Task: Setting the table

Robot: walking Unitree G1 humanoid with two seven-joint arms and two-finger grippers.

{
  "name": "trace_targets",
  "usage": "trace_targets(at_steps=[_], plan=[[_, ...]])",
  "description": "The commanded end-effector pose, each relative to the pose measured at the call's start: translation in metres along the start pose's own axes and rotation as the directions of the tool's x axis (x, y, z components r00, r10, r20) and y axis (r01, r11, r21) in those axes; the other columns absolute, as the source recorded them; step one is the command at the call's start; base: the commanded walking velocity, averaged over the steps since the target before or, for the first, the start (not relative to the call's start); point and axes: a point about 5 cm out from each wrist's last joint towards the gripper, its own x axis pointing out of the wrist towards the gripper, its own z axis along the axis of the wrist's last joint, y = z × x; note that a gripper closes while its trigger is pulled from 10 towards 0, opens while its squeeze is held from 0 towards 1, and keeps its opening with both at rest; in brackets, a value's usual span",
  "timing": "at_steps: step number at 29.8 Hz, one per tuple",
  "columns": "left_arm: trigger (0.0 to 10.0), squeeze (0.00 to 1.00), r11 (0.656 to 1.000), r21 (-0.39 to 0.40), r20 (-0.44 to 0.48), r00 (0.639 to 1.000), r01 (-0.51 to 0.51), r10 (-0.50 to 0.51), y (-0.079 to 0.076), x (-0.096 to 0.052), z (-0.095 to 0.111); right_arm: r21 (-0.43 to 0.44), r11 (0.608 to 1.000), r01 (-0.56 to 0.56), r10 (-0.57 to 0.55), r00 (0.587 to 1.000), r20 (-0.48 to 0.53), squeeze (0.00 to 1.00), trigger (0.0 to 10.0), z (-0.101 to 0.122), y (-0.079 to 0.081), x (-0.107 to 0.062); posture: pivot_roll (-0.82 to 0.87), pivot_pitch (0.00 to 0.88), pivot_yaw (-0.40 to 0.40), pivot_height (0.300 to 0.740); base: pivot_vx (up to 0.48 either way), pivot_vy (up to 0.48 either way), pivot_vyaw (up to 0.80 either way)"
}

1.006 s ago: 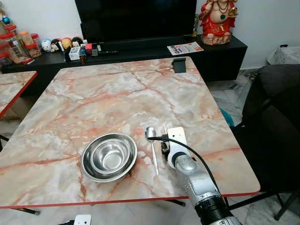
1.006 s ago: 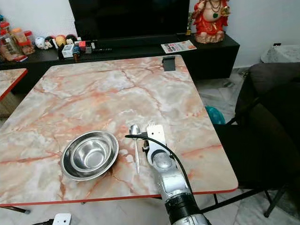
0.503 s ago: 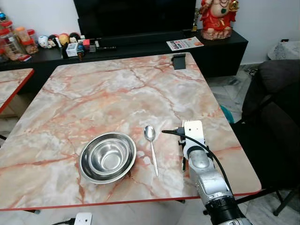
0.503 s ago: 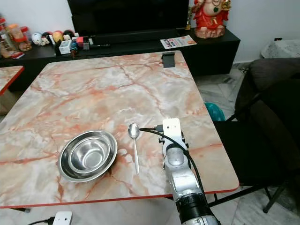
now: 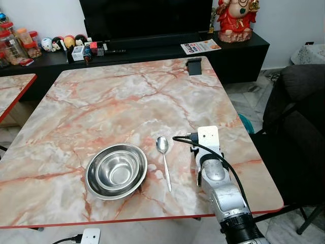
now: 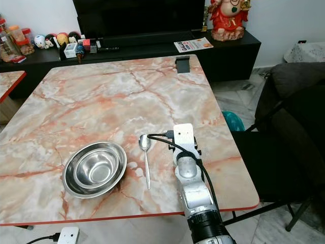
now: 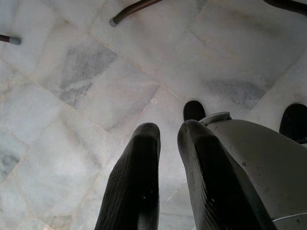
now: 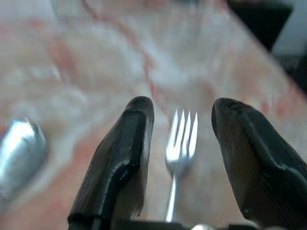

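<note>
Right gripper (image 8: 180, 143) low over the table (image 5: 127, 107), fingers spread wide with the fork (image 8: 180, 143) lying loose between them, gripping nothing. Fork sits just right of the spoon (image 5: 164, 160), bowl (image 5: 116, 170) further left. Left gripper (image 7: 165, 177) dangling over the floor, nearly closed, empty. Main risk, probably: lifting away crooked and clipping the fork with a fingertip, skewing it or knocking it into the spoon.

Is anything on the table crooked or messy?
Nothing stands out. The steel bowl sits upright with the spoon lying straight on its right. The fork lies flat between the open fingers of the right gripper, on the spoon's far side. No spills show on the marble table.
</note>
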Motion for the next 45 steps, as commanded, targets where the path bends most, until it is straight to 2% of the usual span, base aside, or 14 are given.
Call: trace_targets(at_steps=[1,5,6,10,14,17,18,23,26,41,45], plan=[[10.0,0.00,1.000,-0.004,-0.006,1.000,-0.012,0.012,0.005,0.000,0.000,0.008,1.000,-0.026,0.025,0.996,0.091,0.00,10.0,0.014,0.006,-0.003,-0.04,0.000,0.087,0.740,0.000,0.000,0.00],[10.0,0.00,1.000,-0.004,-0.005,1.000,-0.012,0.012,0.005,0.000,0.000,0.005,1.000,-0.031,0.030,0.994,0.102,0.00,10.0,0.016,0.006,-0.004,-0.04,0.000,0.087,0.740,0.000,0.000,0.00],[10.0,0.00,1.000,-0.010,0.009,1.000,-0.017,0.017,0.006,0.000,0.003,-0.028,0.999,-0.026,0.031,0.976,0.217,0.00,10.0,0.027,0.008,-0.009,-0.04,0.000,0.090,0.740,0.000,0.000,0.00],[10.0,0.00,1.000,-0.007,0.017,1.000,-0.020,0.020,0.006,0.000,0.004,-0.036,0.998,-0.055,0.064,0.944,0.323,0.00,10.0,0.039,0.012,-0.016,-0.04,0.000,0.091,0.740,0.000,0.000,0.00],[10.0,0.00,0.999,0.001,0.033,0.999,-0.040,0.040,0.009,0.000,0.007,-0.093,0.990,-0.102,0.135,0.863,0.487,0.00,10.0,0.063,0.023,-0.027,-0.04,0.000,0.095,0.740,0.000,0.000,0.00],[10.0,0.00,0.999,-0.001,0.049,0.998,-0.050,0.050,0.010,0.000,0.009,-0.106,0.986,-0.132,0.169,0.821,0.546,0.00,10.0,0.068,0.030,-0.033,-0.04,0.000,0.096,0.740,0.000,0.000,0.00],[10.0,0.00,0.999,-0.007,0.063,0.997,-0.050,0.050,0.010,0.000,0.011,-0.078,0.987,-0.142,0.161,0.840,0.518,0.00,10.0,0.061,0.031,-0.031,-0.03,0.000,0.095,0.740,0.000,0.000,0.00],[10.0,0.00,0.999,-0.021,0.085,0.996,-0.040,0.042,0.010,0.000,0.014,-0.051,0.990,-0.133,0.142,0.880,0.454,0.00,10.0,0.045,0.024,-0.026,-0.04,0.000,0.097,0.740,-0.137,0.000,0.00],[10.0,0.00,0.999,-0.022,0.080,0.996,-0.041,0.043,0.009,0.000,0.012,-0.066,0.989,-0.129,0.145,0.886,0.440,0.00,10.0,0.038,0.022,-0.026,-0.04,0.000,0.097,0.740,-0.369,0.000,0.00],[10.0,0.00,0.999,-0.031,0.088,0.995,-0.044,0.047,0.010,0.000,0.012,-0.064,0.988,-0.142,0.155,0.896,0.415,0.00,10.0,0.031,0.026,-0.023,-0.03,0.000,0.098,0.740,-0.319,0.000,0.00],[10.0,0.00,0.998,-0.018,0.084,0.995,-0.054,0.055,0.011,0.000,0.012,-0.065,0.988,-0.138,0.152,0.901,0.406,0.00,10.0,0.029,0.026,-0.021,-0.04,0.000,0.100,0.740,0.000,0.000,0.00]])
